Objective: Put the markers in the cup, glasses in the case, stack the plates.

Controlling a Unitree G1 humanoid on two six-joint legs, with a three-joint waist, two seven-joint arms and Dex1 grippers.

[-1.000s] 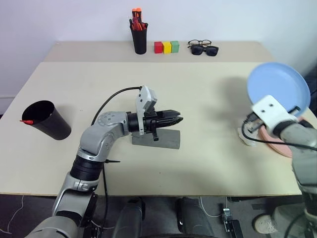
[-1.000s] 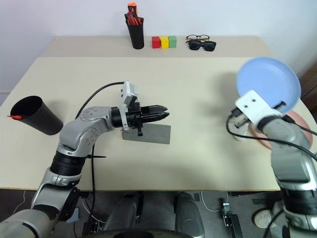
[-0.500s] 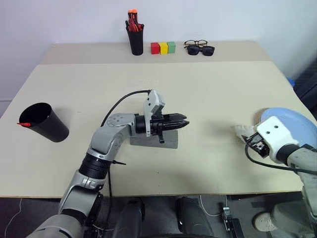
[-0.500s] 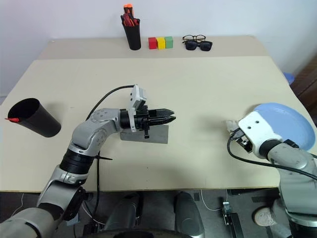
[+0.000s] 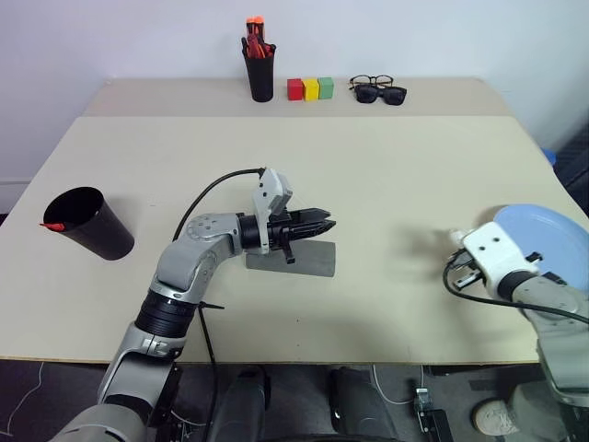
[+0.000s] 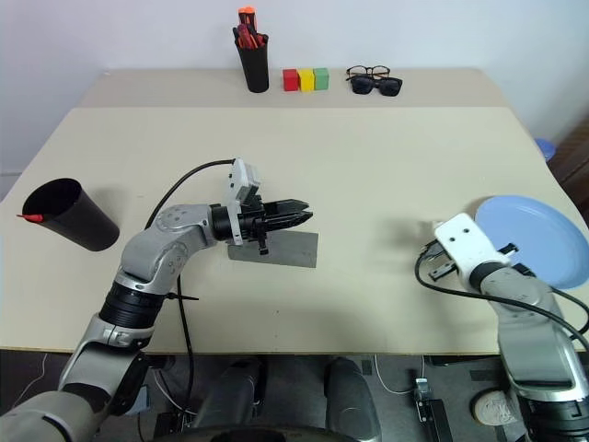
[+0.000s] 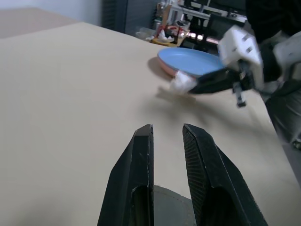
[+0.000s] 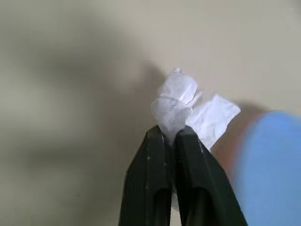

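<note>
Plates — blue plate (image 6: 538,241) lying on the pink one at the table's (image 6: 386,157) right edge, stacking apparently done. Case (image 6: 285,249) sitting shut at centre; cup (image 5: 92,224) standing far left. Left gripper (image 6: 293,214) hovering above the case, fingers slightly apart, empty. Right gripper (image 8: 170,136) pinching white paper (image 8: 181,106) beside the plates.
</note>
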